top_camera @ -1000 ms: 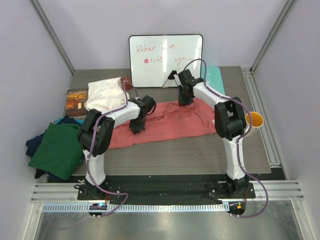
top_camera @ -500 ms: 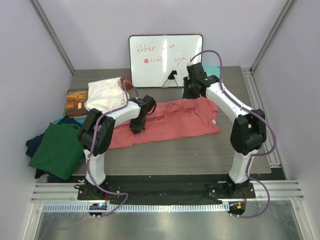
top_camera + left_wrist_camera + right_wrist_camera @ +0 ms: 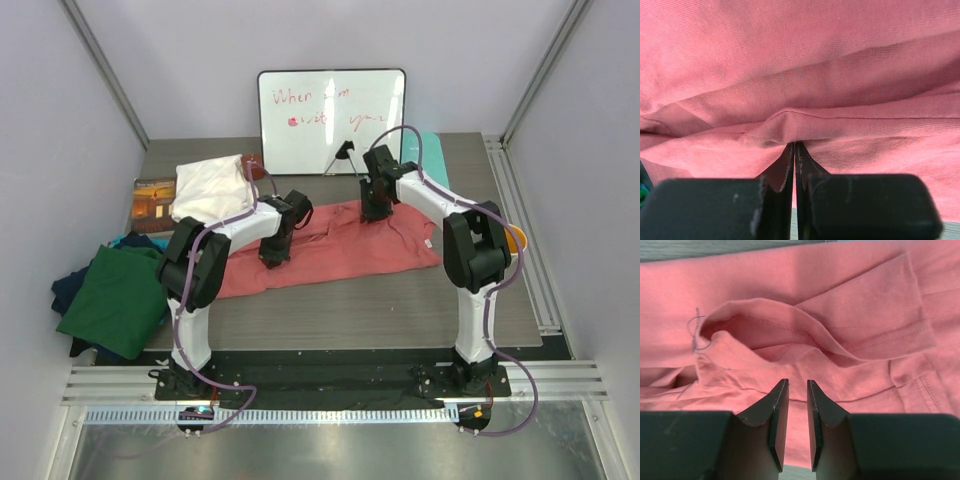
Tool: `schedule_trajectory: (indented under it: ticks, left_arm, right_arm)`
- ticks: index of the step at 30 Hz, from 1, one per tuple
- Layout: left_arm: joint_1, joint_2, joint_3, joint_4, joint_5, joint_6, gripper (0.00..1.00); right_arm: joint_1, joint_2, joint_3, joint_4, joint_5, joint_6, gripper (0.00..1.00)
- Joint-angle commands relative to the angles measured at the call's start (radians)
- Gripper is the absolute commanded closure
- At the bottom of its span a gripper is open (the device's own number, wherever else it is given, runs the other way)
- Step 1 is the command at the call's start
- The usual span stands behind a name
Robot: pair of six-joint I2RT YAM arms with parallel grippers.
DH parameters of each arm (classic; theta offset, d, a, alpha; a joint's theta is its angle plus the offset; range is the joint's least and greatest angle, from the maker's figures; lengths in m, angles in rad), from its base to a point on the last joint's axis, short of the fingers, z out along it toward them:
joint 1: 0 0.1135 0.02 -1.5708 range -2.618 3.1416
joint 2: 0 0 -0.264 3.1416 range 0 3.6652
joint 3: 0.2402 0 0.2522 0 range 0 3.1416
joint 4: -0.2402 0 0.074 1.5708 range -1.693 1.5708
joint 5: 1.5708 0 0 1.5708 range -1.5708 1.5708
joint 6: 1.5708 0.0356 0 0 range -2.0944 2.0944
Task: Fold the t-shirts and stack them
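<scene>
The salmon-pink t-shirt (image 3: 340, 250) lies spread and creased across the middle of the table. My left gripper (image 3: 272, 258) presses on its left part, shut on a pinch of the pink fabric (image 3: 790, 120); its tips (image 3: 794, 146) meet at a raised fold. At the shirt's far edge my right gripper (image 3: 372, 212) hovers, and its jaws (image 3: 797, 382) are a little apart with nothing between them. Just beyond them lie a folded-over sleeve (image 3: 875, 315) and a hem pocket (image 3: 755, 325). A dark green t-shirt (image 3: 118, 300) lies on navy t-shirts (image 3: 65, 290) at the left edge.
A whiteboard (image 3: 330, 120) stands at the back, with a pale-teal mat (image 3: 430, 150) to its right. At the back left a white cloth (image 3: 210, 188) lies on a book (image 3: 152, 203). An orange cup (image 3: 512, 240) sits behind the right arm.
The right arm lifted and then came back down to the shirt's far edge. The shirt's right end still lies where it did. The left gripper has not moved.
</scene>
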Motion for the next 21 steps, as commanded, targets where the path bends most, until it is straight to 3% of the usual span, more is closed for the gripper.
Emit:
schedule_trajectory:
  ticks: [1,13,21]
  left_arm:
    - [-0.006,0.018,-0.041,-0.011,0.053,-0.003,0.99]
    - [-0.004,0.020,-0.054,-0.016,0.052,0.002,0.99]
    - [-0.006,0.009,-0.085,-0.016,0.042,0.000,0.99]
  right_arm:
    - [0.000,0.025,0.016,0.017,-0.006,0.012,0.74]
    - [0.000,0.123,0.081,0.075,0.126,0.009,0.75]
    - [0.002,0.195,0.203,0.078,0.101,0.033,0.75]
